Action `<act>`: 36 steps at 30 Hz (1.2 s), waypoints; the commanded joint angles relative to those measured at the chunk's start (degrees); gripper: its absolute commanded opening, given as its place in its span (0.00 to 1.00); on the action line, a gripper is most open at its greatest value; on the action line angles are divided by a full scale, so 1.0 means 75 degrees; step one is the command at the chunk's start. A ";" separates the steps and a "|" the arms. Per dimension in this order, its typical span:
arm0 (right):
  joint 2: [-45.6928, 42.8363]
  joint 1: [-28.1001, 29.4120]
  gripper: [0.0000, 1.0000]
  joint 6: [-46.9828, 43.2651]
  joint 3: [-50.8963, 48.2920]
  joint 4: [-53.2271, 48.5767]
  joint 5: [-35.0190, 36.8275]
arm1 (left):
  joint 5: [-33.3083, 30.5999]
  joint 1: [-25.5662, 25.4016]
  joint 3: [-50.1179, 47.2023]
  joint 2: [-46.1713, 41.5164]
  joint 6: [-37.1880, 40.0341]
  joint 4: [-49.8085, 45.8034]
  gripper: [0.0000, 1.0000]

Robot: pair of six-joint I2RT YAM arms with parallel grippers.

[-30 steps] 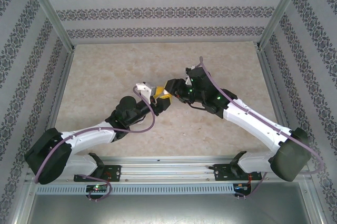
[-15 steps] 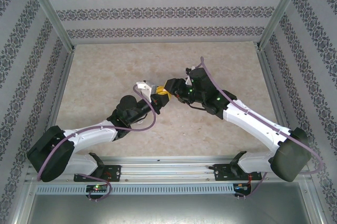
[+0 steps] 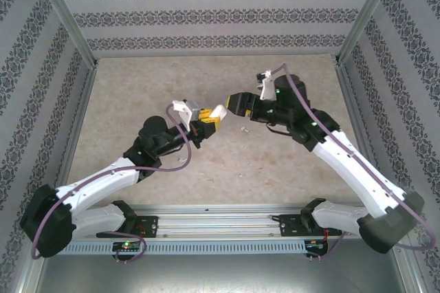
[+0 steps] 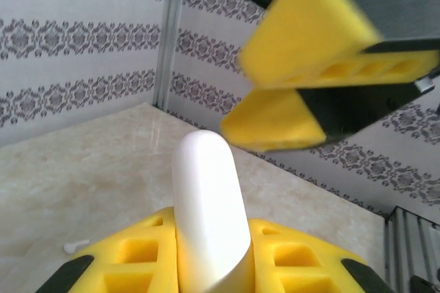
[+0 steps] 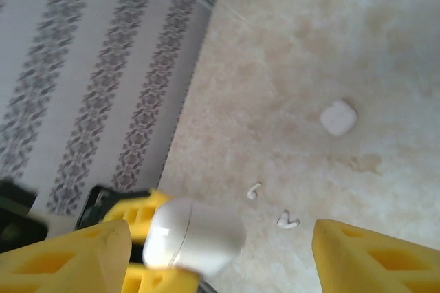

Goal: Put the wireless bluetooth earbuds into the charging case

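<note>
Two earbuds (image 5: 254, 190) (image 5: 288, 221) are lying loose on the table (image 3: 137, 87), near each other but apart. From above a few white specks are showing, on the bare surface between the two arms and by the left one. They are too small for me to read which way their stems are pointing. A second case (image 5: 338, 117) is sitting further out on the table, well apart from them.

The case (image 3: 218, 111) is not on the table: the left gripper (image 3: 205, 122) is pinching it by its lower end, so it is standing up out of the yellow fingers (image 4: 295, 262), long axis pointing away from the wrist. It is looking closed, though I cannot be sure.

The right gripper (image 3: 236, 104) is hovering just beside the top of the case, apparently not touching it, its jaws standing wide with nothing in them. The loose earbuds are lying below it and slightly toward the near edge. Since the left one is busy with the case, the right arm is both the nearer and the free one, and I judge that fetching an earbud is falling to it.

The left arm is reaching forward and inward, forearm raised. The right arm is stretching in from its side, wrist turned toward the left gripper and tilted down at the table.
</note>
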 commanded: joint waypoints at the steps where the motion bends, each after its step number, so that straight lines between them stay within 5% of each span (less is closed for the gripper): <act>1: -0.0078 -0.0117 0.70 -0.1959 0.0592 -0.1024 -0.1411 | 0.1524 0.0404 0.0605 -0.0366 0.0336 -0.1641 0.00; 6: 0.0189 -0.0035 0.69 -0.3168 0.1149 -0.1883 -0.2108 | 0.3526 0.1118 0.1216 -0.0248 -0.0459 -0.2149 0.00; 12: 0.0177 -0.0023 0.69 -0.3681 0.1067 -0.1837 -0.2348 | 0.4776 0.1474 0.1616 -0.0008 -0.0847 -0.2405 0.00; 36: 0.0819 0.0045 0.56 -0.3666 0.0734 -0.1029 -0.4089 | 0.6006 0.1537 0.1807 0.0454 -0.1871 -0.1416 0.00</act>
